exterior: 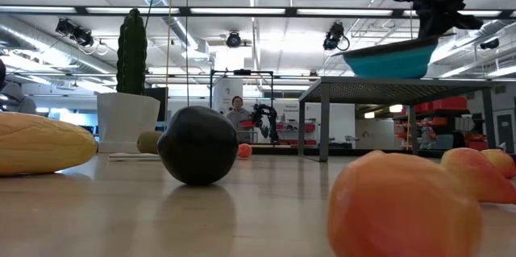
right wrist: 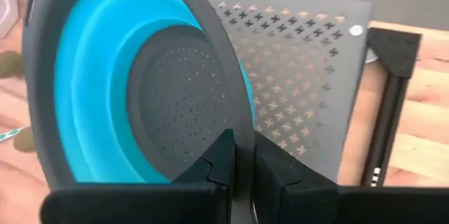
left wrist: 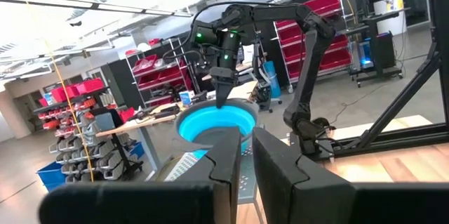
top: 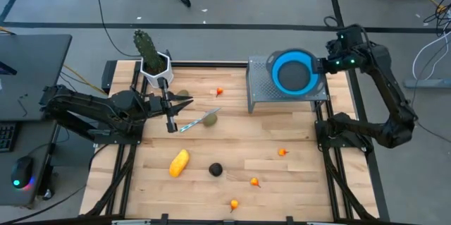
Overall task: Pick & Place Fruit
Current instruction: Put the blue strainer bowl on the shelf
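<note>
The toy fruit lies loose on the wooden table: a yellow oblong piece (top: 179, 162), a dark round one (top: 215, 170), two olive ovals (top: 211, 119) (top: 183, 95) and several tiny orange ones, such as (top: 282, 152). My left gripper (top: 171, 116) hovers shut near the knife (top: 194, 122), with nothing between its fingers (left wrist: 247, 157). My right gripper (top: 323, 65) is shut on a blue bowl (top: 294, 73) over a grey metal rack (top: 261, 91) at the far right. My right gripper pinches the blue bowl's rim (right wrist: 235, 122) on its right side, one finger inside the bowl and one outside, coming from above. The bowl (exterior: 387, 60) is tilted, the held side higher. Whether its base touches the rack top (exterior: 403, 84), I cannot tell.
A green cactus in a white pot (top: 151, 59) stands at the far left corner, close behind my left arm. The silver-bladed knife lies beside one olive oval. Bare wood lies between the scattered fruit on the near half of the table. A person stands far off in the room (exterior: 236, 112).
</note>
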